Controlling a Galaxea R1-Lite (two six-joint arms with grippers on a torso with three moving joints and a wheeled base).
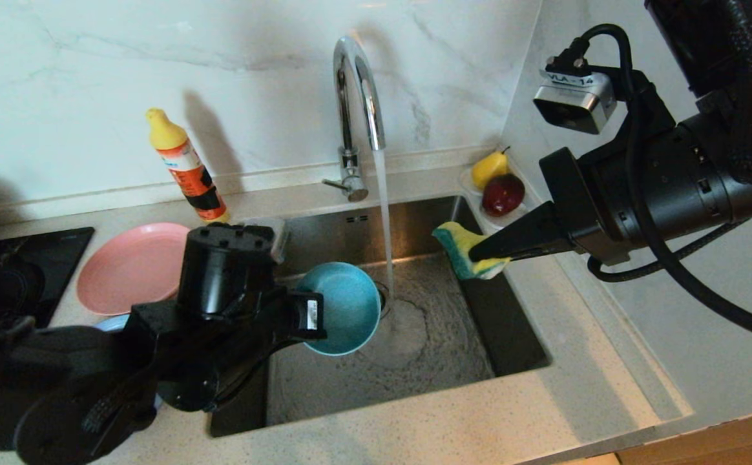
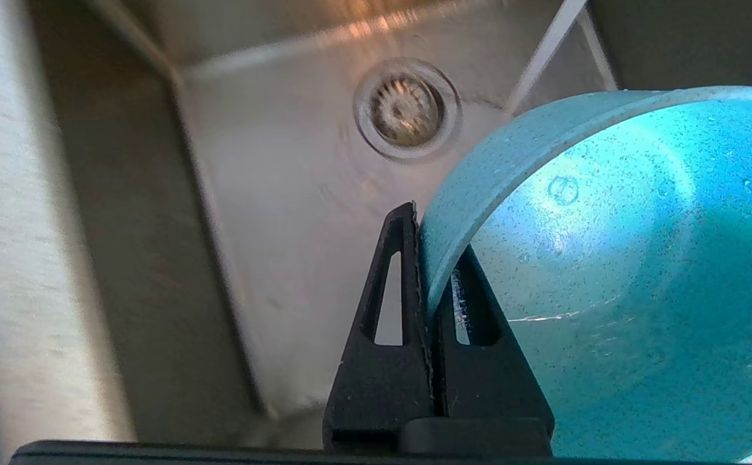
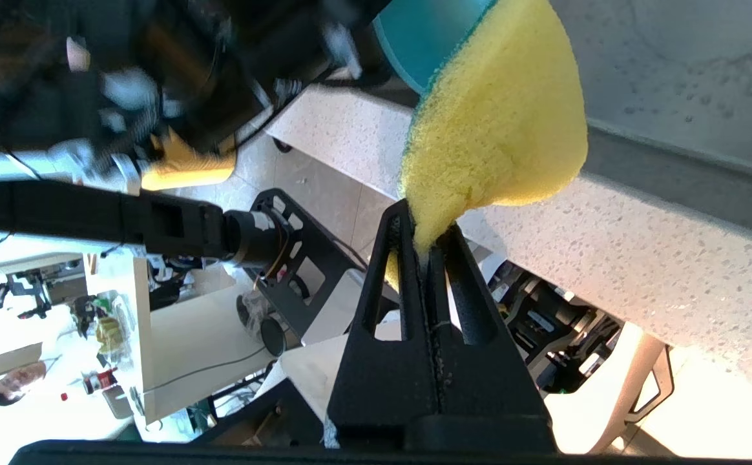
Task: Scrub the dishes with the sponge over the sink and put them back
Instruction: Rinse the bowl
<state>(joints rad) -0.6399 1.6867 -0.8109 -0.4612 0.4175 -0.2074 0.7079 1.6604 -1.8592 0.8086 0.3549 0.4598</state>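
My left gripper (image 1: 303, 321) (image 2: 431, 236) is shut on the rim of the small teal-blue bowl (image 1: 344, 309) (image 2: 621, 271). It holds the bowl tilted over the left part of the steel sink (image 1: 453, 349) (image 2: 272, 194), just left of the water running from the tap (image 1: 356, 84). To the right, my right gripper (image 1: 482, 253) (image 3: 424, 223) is shut on the yellow sponge (image 1: 468, 250) (image 3: 495, 123) with its green face, above the sink's right rim and apart from the bowl. The pink plate (image 1: 132, 266) lies on the counter at the left. A pale-blue plate edge (image 1: 112, 321) peeks out under my left arm.
An orange and yellow detergent bottle (image 1: 185, 169) stands behind the pink plate. A yellow pear (image 1: 489, 168) and a red apple (image 1: 504, 194) sit at the sink's back right corner. A black hob (image 1: 27, 265) lies at the far left. The drain strainer (image 2: 407, 108) lies on the sink floor.
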